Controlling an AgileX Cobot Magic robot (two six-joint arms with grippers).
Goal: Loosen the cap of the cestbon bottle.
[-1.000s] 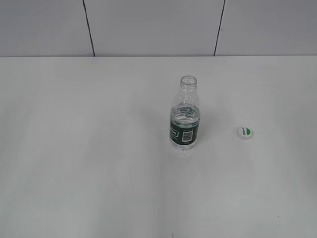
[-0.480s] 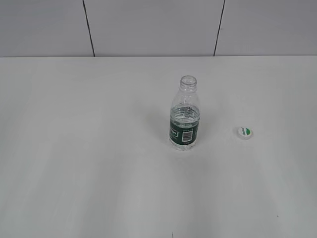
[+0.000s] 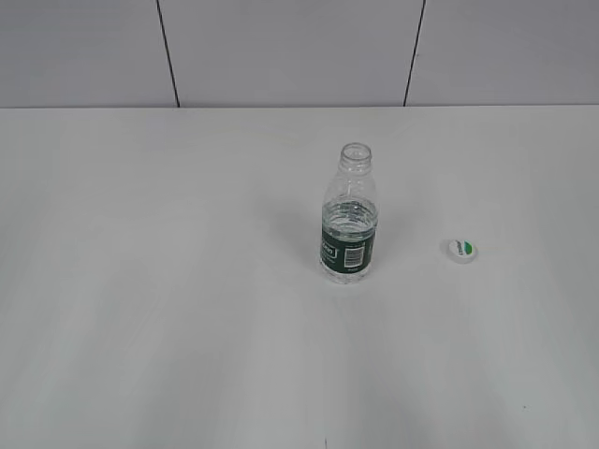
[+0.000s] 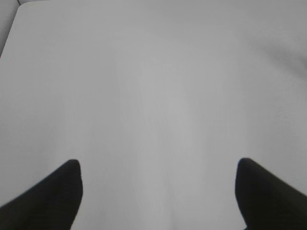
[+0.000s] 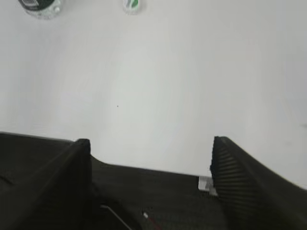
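Observation:
The cestbon bottle [image 3: 349, 220] stands upright near the middle of the white table, clear and ribbed with a dark green label band; its neck is open with no cap on it. Its base shows at the top left of the right wrist view [image 5: 42, 6]. The cap [image 3: 461, 250], small, white with a green patch, lies on the table to the bottle's right; it also shows at the top of the right wrist view [image 5: 131, 5]. My left gripper [image 4: 158, 167] is open and empty over bare table. My right gripper [image 5: 151, 143] is open and empty, far back from both things. Neither gripper shows in the exterior view.
The white table [image 3: 187, 309] runs back to a grey panelled wall [image 3: 281, 51] with dark seams. A black surface [image 5: 144, 196] lies below the table's near edge in the right wrist view.

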